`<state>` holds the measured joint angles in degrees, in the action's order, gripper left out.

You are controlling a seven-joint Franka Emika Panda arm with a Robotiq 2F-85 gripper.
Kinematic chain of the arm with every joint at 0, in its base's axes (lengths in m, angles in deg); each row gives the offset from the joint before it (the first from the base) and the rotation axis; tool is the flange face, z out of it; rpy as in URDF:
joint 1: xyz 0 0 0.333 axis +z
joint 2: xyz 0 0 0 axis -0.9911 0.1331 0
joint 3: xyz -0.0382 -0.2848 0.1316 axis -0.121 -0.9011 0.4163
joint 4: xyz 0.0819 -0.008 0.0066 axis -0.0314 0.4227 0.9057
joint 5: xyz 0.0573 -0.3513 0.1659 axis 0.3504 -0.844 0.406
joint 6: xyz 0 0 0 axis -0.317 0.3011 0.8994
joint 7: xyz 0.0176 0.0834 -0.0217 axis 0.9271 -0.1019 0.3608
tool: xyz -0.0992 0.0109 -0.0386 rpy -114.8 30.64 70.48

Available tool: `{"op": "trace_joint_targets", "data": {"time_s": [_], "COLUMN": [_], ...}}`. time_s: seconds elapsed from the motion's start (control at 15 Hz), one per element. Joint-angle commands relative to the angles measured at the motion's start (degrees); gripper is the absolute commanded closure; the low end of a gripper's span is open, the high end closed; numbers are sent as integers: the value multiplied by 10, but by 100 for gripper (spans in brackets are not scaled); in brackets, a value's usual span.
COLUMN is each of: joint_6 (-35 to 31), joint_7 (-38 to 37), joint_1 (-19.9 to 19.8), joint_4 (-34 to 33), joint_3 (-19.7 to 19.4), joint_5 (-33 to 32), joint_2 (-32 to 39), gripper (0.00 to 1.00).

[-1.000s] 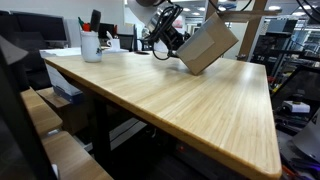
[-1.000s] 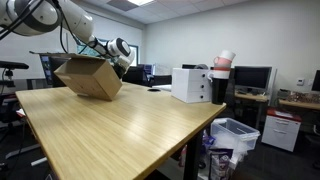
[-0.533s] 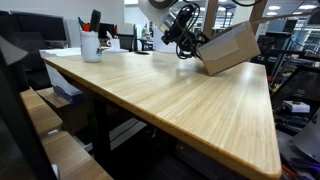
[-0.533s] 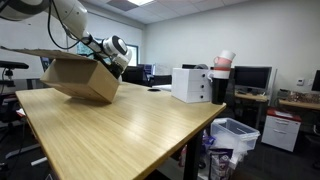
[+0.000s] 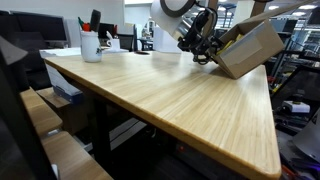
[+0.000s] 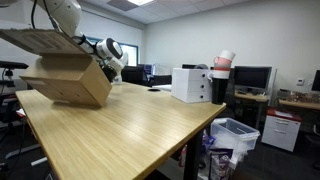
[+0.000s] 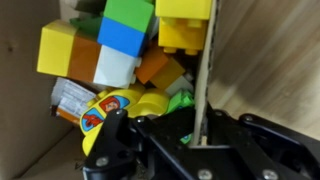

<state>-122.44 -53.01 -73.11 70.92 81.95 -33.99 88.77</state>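
Observation:
My gripper [image 7: 196, 140] is shut on the thin wall of a cardboard box [image 7: 205, 70]. The box [image 5: 248, 48] rests tilted on the wooden table [image 5: 170, 95] in both exterior views, and its flaps are open [image 6: 68, 75]. In the wrist view the box holds several toy blocks: a yellow one [image 7: 60, 48], a blue one [image 7: 122, 36], a green one [image 7: 132, 10], a white one [image 7: 113, 68] and an orange one [image 7: 158, 68]. The gripper [image 5: 203, 45] grips the box at its rim.
A white mug with pens [image 5: 91, 44] stands at the table's far corner. A white box [image 6: 191, 84] sits on the table's far side. Monitors [image 6: 250, 77], a bin [image 6: 236, 135] and desks stand around the table.
The arm has carried the box sideways along the table's far end; the box has tilted and its flaps now show more.

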Motion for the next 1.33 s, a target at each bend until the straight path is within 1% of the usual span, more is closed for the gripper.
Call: {"op": "trace_joint_targets", "data": {"time_s": [0.0, 0.07, 0.13, 0.2, 0.27, 0.33, 0.47, 0.53, 0.6, 0.67, 0.8, 0.87, 0.93, 1.0, 1.2, 1.27], "joint_6": [-11, -10, -8, -4, 0, 4, 13, 19, 21, 23, 25, 24, 22, 21, 28, 32], "joint_7": [24, 23, 20, 17, 16, 17, 21, 23, 23, 26, 31, 32, 34, 35, 48, 52], "joint_1": [-7, -7, -6, -6, -6, -6, -5, -5, -6, -6, -6, -6, -6, -6, -7, -7], "joint_4": [60, 65, 76, 81, 83, 84, 85, 85, 84, 83, 80, 79, 79, 78, 68, 63], "joint_3": [11, 12, 14, 14, 15, 15, 17, 18, 18, 20, 22, 23, 23, 24, 26, 27], "joint_5": [-16, -18, -19, -20, -21, -23, -28, -32, -33, -36, -42, -44, -44, -44, -46, -46], "joint_2": [-33, -34, -36, -39, -41, -42, -42, -42, -42, -42, -40, -41, -42, -43, -41, -40], "gripper": [96, 94, 88, 87, 83, 85, 85, 83, 80, 80, 74, 60, 48, 44, 27, 25]}}
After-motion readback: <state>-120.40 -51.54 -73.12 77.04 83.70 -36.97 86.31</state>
